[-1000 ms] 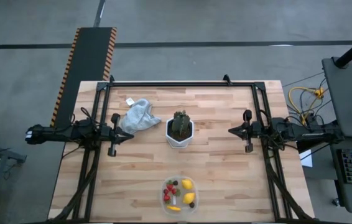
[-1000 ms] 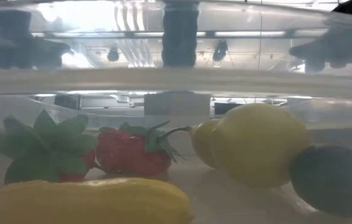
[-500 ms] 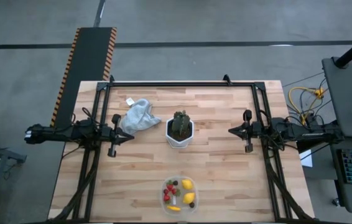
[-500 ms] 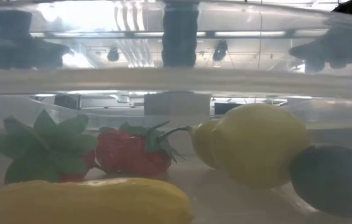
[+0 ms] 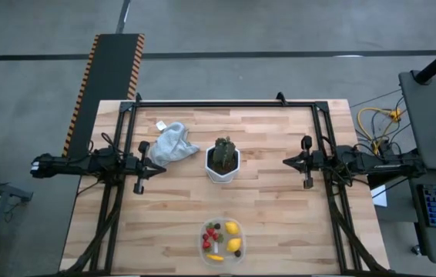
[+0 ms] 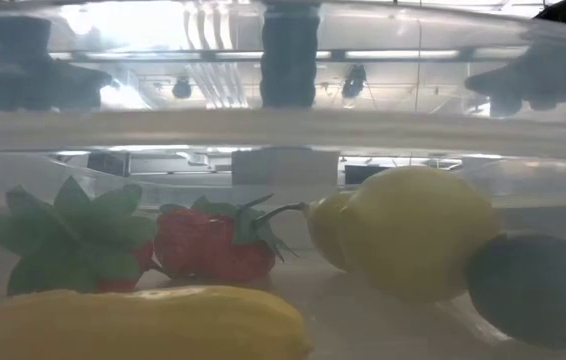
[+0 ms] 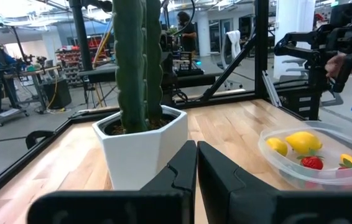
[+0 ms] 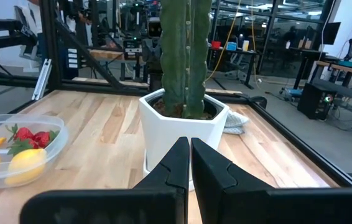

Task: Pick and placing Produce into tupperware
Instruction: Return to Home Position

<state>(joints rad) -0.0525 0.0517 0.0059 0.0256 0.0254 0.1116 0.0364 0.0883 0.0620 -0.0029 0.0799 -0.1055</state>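
The round clear tupperware [image 5: 223, 239] stands near the table's near edge, at the middle. Inside it lie yellow lemons [image 5: 233, 228], red strawberries [image 5: 211, 231], dark berries [image 5: 237, 252] and a thin yellow piece [image 5: 215, 258]. The low view looks straight through its wall at a lemon [image 6: 418, 230], a strawberry [image 6: 213, 243] and the yellow piece [image 6: 143, 322]. My left gripper [image 5: 164, 163] hangs shut at the table's left, level with the plant pot. My right gripper [image 5: 286, 161] hangs shut at the right, the same distance from the pot. Both wrist views show the tupperware [image 7: 316, 155] [image 8: 14, 149] off to one side.
A white hexagonal pot with a dark green spiky plant [image 5: 223, 158] stands at the table's middle, between the two grippers. A crumpled grey cloth [image 5: 172, 143] lies left of it, close to my left gripper. A black frame [image 5: 226, 103] runs along the table's far edge and sides.
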